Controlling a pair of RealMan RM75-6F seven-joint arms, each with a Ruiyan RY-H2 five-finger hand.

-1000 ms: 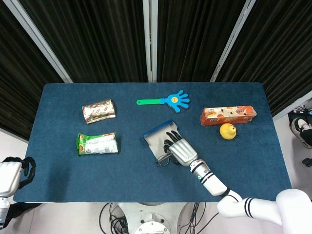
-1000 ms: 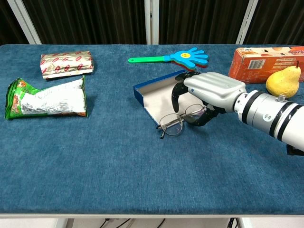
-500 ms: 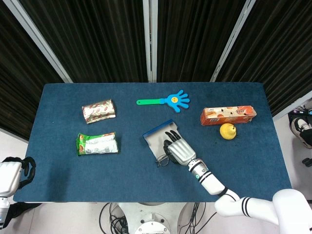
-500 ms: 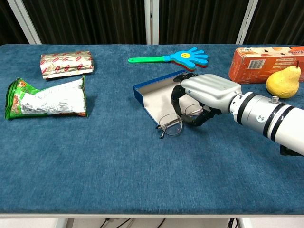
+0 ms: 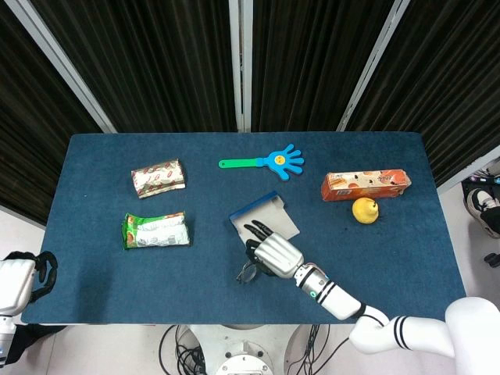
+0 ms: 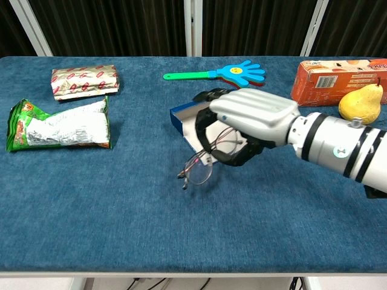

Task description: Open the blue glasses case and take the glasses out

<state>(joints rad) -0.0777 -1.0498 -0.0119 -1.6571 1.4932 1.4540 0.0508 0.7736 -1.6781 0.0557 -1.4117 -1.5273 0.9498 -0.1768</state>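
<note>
The blue glasses case (image 5: 266, 216) (image 6: 182, 122) lies open near the table's middle, its pale lining showing. My right hand (image 5: 273, 251) (image 6: 249, 119) hovers just in front of it and grips the thin-framed glasses (image 5: 248, 272) (image 6: 197, 171). They hang tilted from its fingers, clear of the case and above the cloth. One lens sticks out below and left of the fingers; the other shows between the fingers and thumb. My left hand (image 5: 22, 283) shows only in the head view, off the table's near-left corner, with nothing in it.
A blue-and-green hand clapper (image 5: 269, 162) (image 6: 230, 72) lies behind the case. An orange box (image 5: 366, 185) (image 6: 338, 72) and a yellow pear (image 5: 365, 209) (image 6: 361, 103) sit to the right. Two snack bags (image 5: 158, 177) (image 5: 156, 230) lie to the left.
My right hand has closed on the glasses, lifted them off the cloth and carried them left and toward the table's near edge. The case now lies uncovered.
</note>
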